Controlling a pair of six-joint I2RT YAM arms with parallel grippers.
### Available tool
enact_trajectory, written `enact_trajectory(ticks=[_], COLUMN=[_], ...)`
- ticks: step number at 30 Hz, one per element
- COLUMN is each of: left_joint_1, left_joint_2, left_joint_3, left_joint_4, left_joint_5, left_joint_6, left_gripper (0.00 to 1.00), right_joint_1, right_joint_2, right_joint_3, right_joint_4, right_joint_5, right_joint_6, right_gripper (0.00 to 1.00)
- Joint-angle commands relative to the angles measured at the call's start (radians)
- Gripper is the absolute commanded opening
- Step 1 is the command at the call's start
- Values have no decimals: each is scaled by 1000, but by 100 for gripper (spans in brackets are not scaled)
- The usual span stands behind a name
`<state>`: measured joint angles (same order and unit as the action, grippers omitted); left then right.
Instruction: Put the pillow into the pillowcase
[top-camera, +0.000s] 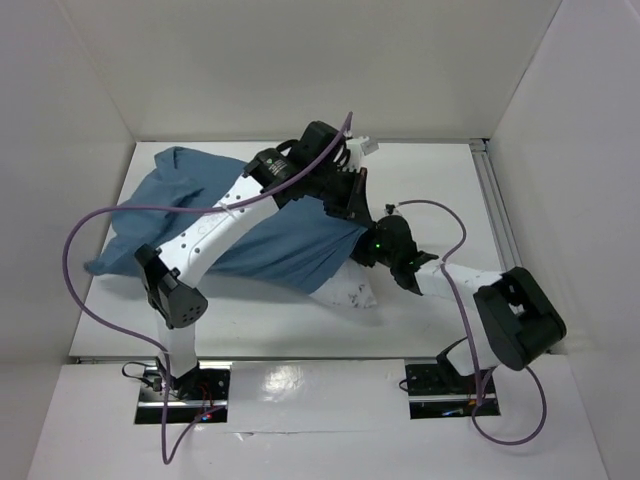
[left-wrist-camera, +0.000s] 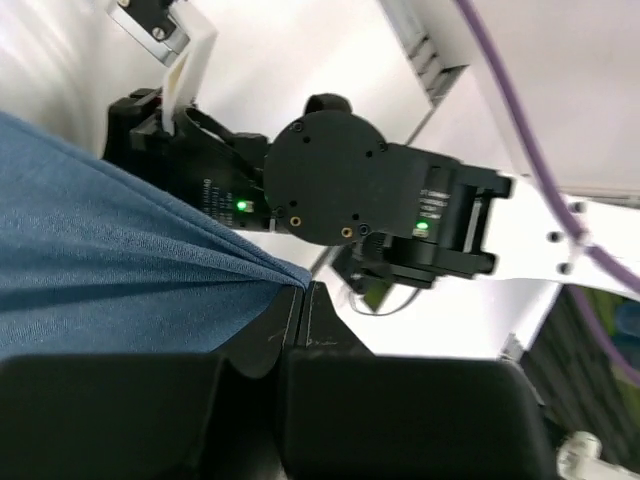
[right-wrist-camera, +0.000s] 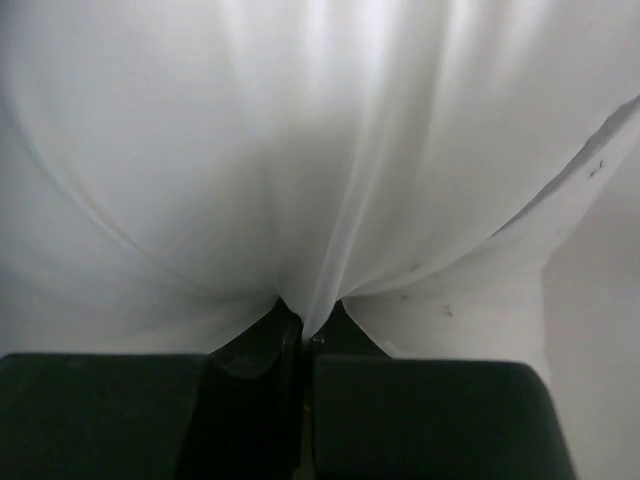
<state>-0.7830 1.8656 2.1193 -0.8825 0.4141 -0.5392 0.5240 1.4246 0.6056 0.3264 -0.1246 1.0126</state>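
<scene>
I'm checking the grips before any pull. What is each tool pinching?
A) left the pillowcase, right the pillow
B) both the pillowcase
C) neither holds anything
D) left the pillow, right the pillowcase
A: the left tool is shut on a fold of the blue pillowcase, while the right tool is shut on a gathered fold of the white pillow.

pillowcase: matt blue cloth, fine weave. pillow: smooth white fabric, slight sheen. left gripper: matt blk plastic.
</scene>
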Motion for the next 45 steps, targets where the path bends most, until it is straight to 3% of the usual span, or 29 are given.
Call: enact_trajectory(ticks=[1,6,8,12,13,14,17,18,20,21,27,32,35,38,39,40,41,42,43,45], left_joint_1=[-41,100,111,100,100,100,100,100,100,100,100,100,91,91,91,91,91,91,91,74], left_joint_2=[-83,55,156,187,196,196,233,233,242,242,242,193,181,147,124,110,98,83,48,1], left_joint_3=[136,200,243,229,229,244,356,367,376,376,363,320,280,188,162,134,93,76,58,-14], left_joint_4=[333,297,266,238,219,188,91,91,82,82,103,138,139,139,123,114,99,77,26,-28], left_joint_5=[270,296,327,270,246,180,91,81,92,101,121,153,140,100,91,66,46,22,-54,-185], left_joint_6=[-100,-56,-56,-6,7,21,62,62,71,71,62,62,71,82,91,100,100,128,139,186], left_gripper=[0,0,0,0,3,14,18,15,1,0,0,0,0,0,4,19,51,67,75,86], right_joint_1=[24,33,42,42,56,71,160,186,231,244,283,376,387,351,293,262,234,181,153,85], right_joint_2=[-76,-286,-286,-175,-156,-139,-127,-127,-118,-118,-237,-395,-406,-327,-308,-291,-282,-282,-282,-292], right_joint_3=[20,-30,-55,-73,-73,-73,-128,-153,-185,-196,-205,-314,-339,-255,-228,-201,-173,-130,-107,-29], right_joint_4=[223,148,163,195,206,215,241,264,275,263,99,-7,22,22,22,1,-10,-10,-42,-160], right_joint_5=[-3,224,290,289,289,289,381,407,467,479,611,712,721,721,679,649,625,552,502,352], right_joint_6=[104,116,132,165,165,182,283,309,374,401,488,547,531,418,379,348,313,220,181,66], right_gripper=[0,0,0,0,0,0,0,0,0,0,0,0,0,0,0,0,0,0,2,49])
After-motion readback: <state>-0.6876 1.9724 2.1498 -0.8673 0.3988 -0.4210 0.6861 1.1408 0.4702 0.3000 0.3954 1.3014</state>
